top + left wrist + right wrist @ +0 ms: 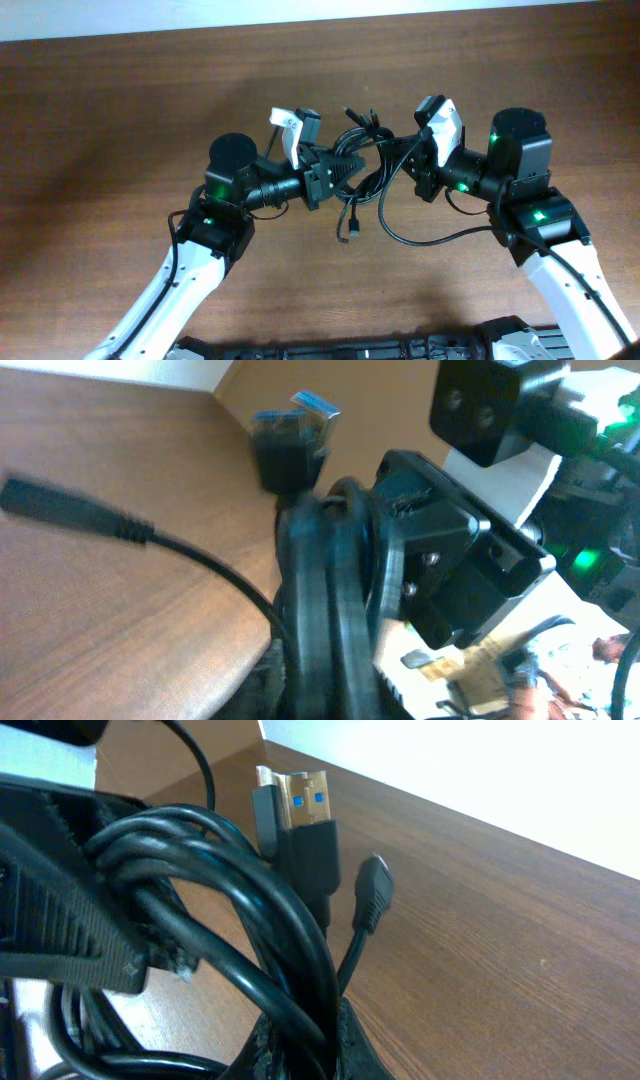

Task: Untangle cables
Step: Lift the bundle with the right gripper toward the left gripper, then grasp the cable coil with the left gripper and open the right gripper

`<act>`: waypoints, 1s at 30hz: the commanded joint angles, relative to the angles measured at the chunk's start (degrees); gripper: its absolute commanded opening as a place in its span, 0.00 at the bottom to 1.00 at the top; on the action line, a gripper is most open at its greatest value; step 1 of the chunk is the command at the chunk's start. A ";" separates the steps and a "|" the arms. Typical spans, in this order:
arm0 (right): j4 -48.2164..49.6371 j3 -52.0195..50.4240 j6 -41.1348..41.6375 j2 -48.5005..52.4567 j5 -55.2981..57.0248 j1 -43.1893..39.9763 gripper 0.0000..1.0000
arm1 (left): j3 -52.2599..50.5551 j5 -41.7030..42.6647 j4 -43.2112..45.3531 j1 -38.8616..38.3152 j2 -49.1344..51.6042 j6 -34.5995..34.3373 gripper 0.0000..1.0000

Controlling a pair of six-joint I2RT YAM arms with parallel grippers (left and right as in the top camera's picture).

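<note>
The cables point(322, 622) are smeared with blur in the left wrist view.

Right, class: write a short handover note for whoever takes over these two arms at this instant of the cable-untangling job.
Left pincer: closing on the cables.
Right pincer: shut on the same bunch, from the opposite side.
Cables: one tangled bunch between the two arms, over the middle of the table; a plug end trails toward the arms' bases.
Done: right grip set.
Left: draw the bunch apart; no cable lies separate yet.
</note>
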 commanded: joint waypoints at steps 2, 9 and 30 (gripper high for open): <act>-1.90 1.25 0.20 -1.29 -3.45 0.33 0.26 | 0.85 -2.43 4.87 0.04 1.11 0.63 0.00; -7.69 1.25 0.22 -1.31 2.34 0.31 0.75 | 0.85 -6.10 5.46 0.07 1.11 0.68 0.00; -9.64 1.27 19.39 -8.41 12.44 0.24 0.99 | 0.85 7.87 20.26 7.19 1.11 7.80 0.00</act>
